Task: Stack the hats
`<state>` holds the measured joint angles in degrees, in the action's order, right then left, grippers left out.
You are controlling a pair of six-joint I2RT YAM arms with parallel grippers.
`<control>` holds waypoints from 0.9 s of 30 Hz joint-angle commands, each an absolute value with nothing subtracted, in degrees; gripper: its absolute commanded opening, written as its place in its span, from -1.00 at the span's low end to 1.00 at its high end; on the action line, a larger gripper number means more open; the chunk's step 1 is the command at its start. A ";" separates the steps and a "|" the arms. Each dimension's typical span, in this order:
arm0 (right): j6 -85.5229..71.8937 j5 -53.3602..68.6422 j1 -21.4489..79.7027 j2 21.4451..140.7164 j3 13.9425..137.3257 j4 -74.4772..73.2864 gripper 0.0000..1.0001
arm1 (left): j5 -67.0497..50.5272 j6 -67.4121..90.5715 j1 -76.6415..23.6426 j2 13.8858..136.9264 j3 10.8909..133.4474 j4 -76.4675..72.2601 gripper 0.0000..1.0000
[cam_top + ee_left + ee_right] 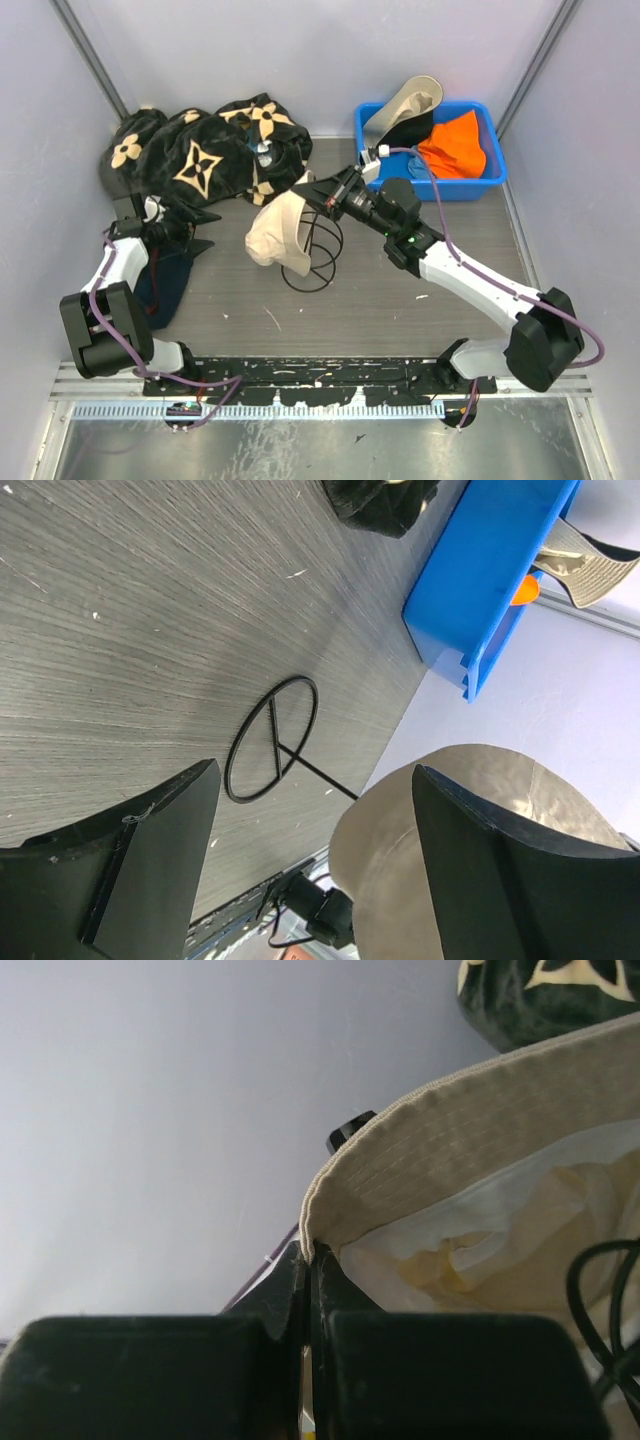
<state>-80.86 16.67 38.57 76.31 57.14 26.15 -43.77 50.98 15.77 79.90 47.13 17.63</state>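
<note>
A: Right end effector [309, 1258]?
B: Closed tight on the brim edge of the cream hat [280, 235]. The fingers pinch the fabric with no gap. The arm reaches in from 5 o'clock.

A: Where's that hat?
B: At the centre of the worktop [380, 310] in the top view. It hangs from the pinched brim with the crown sagging towards 8 o'clock. The wrist view looks into its pale lining.

A: On the stand?
B: It's draped against the 9 o'clock side of the wire stand [318, 255]. Can't tell if it sits on the stand's top. The stand's ring base lies flat on the worktop.

A: Left end effector [312, 775]?
B: Spread wide, nothing between the fingers. It's at 9 o'clock on the worktop, just above the navy garment [165, 285]. Its camera looks across at the stand base and the cream hat.

A: Other hats?
B: Both are in the blue bin [440, 190] at 1 o'clock. The orange hat [455, 145] fills the bin's 3 o'clock half. The tan hat [405, 105] is at its 9 o'clock end, with the brim poking up past the far rim. There's dark fabric under it, and I can't tell what that is.

A: Anything else?
B: A black cloth [200, 160] with tan flowers is bunched at 11 o'clock, near the cream hat and apart from the bin.
</note>
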 commanded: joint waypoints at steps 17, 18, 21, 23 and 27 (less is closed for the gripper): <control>-62.65 10.53 37.14 61.12 51.13 3.56 -0.99 | -43.78 49.74 14.53 81.07 49.24 18.03 0.69; -62.17 10.39 36.93 60.76 50.58 2.54 -0.99 | -43.76 49.74 14.39 81.17 49.32 18.06 0.69; -61.94 10.52 35.58 58.98 47.63 2.01 -0.99 | -43.72 49.75 14.03 81.46 49.80 18.10 0.69; -62.39 11.20 34.22 57.86 45.19 2.70 -0.99 | -43.65 49.63 13.80 81.63 50.15 18.32 0.69; -63.46 12.47 31.59 56.31 40.10 4.08 -0.99 | -43.55 49.42 13.52 81.84 50.69 18.76 0.69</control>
